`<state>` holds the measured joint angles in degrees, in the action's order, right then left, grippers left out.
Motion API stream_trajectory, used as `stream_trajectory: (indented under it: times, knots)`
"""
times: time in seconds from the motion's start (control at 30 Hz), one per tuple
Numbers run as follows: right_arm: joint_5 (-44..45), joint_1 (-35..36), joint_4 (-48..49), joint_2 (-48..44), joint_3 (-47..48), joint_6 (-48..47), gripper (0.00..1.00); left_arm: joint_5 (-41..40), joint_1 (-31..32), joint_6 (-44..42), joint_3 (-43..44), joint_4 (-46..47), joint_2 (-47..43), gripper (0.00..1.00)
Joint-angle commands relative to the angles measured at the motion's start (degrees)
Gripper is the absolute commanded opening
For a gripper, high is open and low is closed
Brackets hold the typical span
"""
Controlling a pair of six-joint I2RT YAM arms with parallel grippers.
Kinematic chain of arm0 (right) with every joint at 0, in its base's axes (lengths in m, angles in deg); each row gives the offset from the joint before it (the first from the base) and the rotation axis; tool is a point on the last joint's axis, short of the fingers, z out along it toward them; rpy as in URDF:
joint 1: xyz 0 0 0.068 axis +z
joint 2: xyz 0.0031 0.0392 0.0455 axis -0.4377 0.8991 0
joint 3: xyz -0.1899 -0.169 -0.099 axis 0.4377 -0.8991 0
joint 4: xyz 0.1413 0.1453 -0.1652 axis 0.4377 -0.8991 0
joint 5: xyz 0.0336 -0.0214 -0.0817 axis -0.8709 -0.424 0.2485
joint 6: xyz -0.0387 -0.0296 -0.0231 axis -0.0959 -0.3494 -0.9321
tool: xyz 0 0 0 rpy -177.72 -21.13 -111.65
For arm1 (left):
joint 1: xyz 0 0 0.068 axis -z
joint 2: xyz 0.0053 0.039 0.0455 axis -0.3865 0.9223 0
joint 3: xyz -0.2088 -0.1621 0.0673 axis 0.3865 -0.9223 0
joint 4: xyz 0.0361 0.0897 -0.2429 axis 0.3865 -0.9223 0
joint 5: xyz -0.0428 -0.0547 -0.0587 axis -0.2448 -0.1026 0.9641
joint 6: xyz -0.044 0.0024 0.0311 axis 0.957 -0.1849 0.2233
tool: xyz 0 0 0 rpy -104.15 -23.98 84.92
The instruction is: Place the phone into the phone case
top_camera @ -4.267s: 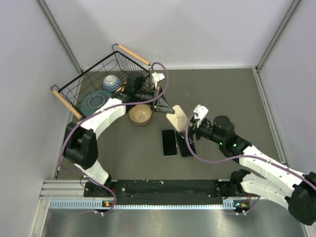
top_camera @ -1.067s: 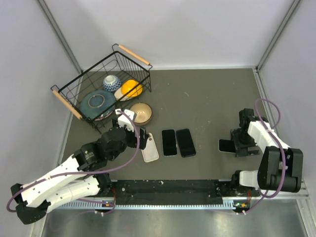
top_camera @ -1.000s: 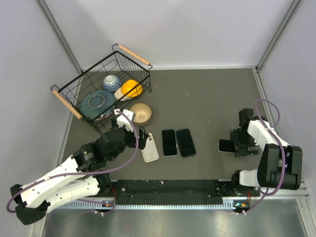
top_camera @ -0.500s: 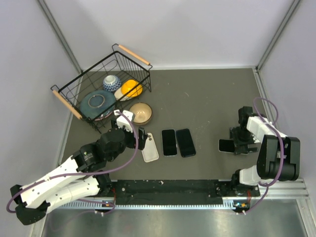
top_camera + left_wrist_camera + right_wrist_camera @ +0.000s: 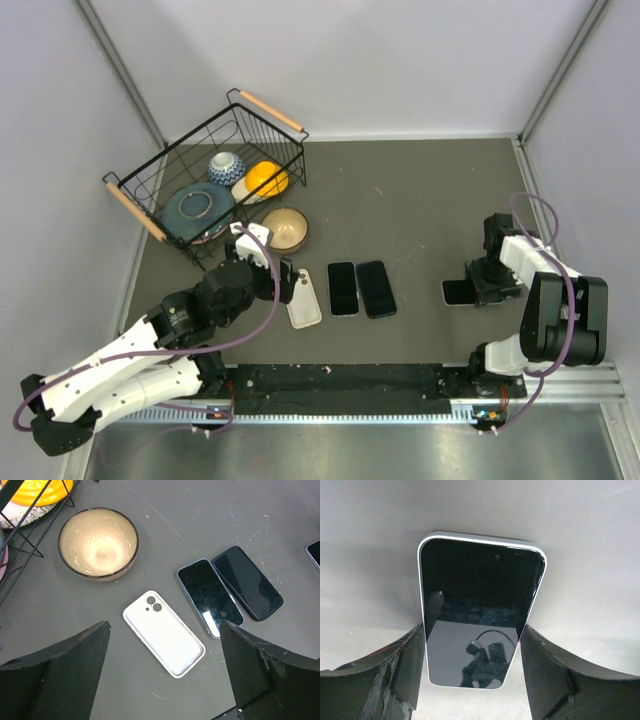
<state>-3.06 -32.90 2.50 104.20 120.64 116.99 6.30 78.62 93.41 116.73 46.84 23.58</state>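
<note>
Table: a dark grey surface (image 5: 430, 205) is carrying every item.
Walls: pale panels (image 5: 400, 60) are enclosing it on 3 sides.
Basket: a black wire basket (image 5: 271, 111) is sitting at the far left, holding a blue plate (image 5: 197, 208), a patterned bowl (image 5: 226, 165) and a yellow item (image 5: 268, 178).
Beige bowl (image 5: 286, 229): resting on the table just beside the basket.
Dark phones (image 5: 360, 288): 2 are lying side by side, face up, mid-table.
Light-edged phone (image 5: 481, 615): lying face up at the right, well apart from the case.
Phone case (image 5: 164, 634): white, lying flat just left of the 2 dark phones.
Left gripper (image 5: 164, 623): hovering above the case, jaws spread wide, gripping nothing.
Right gripper (image 5: 470, 629): flanking the light-edged phone's long sides; actual grip cannot be told.
</note>
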Motion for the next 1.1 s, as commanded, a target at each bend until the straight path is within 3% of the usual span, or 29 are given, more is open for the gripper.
stream_trajectory:
  times: [0.0,0.23,0.5,0.73,0.83,0.97,1.07]
  knots:
    - [-1.74,-0.88,8.63,1.32,1.14,-12.61,0.59,-0.22,-0.15,0.97,-0.75,2.23,-0.38,0.96]
    - [-12.36,-0.8,12.68,6.77,4.92,-29.58,0.55,-0.22,-0.15,4.22,-1.19,1.79,0.76,0.93]
    - [-20.55,2.62,18.74,5.02,2.12,-45.94,0.56,0.13,-1.29,8.17,-3.99,3.62,0.94,0.93]
    - [-24.86,8.5,18.75,1.77,0.97,-53.59,0.55,7.95,-6.65,14.85,-3.65,2.05,7.61,0.89]
    - [-27.4,10.53,18.4,-0.69,0.27,-55.26,0.52,13.48,-11.21,17.22,-4.61,2.49,9.2,0.89]
    - [-28.38,14.75,16.12,-4.12,1.14,-56.05,0.49,25.96,-22.19,18.02,-7.6,4.42,9.29,0.85]
    - [-28.02,18.09,14.18,-7.02,1.84,-54.74,0.48,28.96,-23.97,17.94,-7.61,4.6,8.76,0.82]
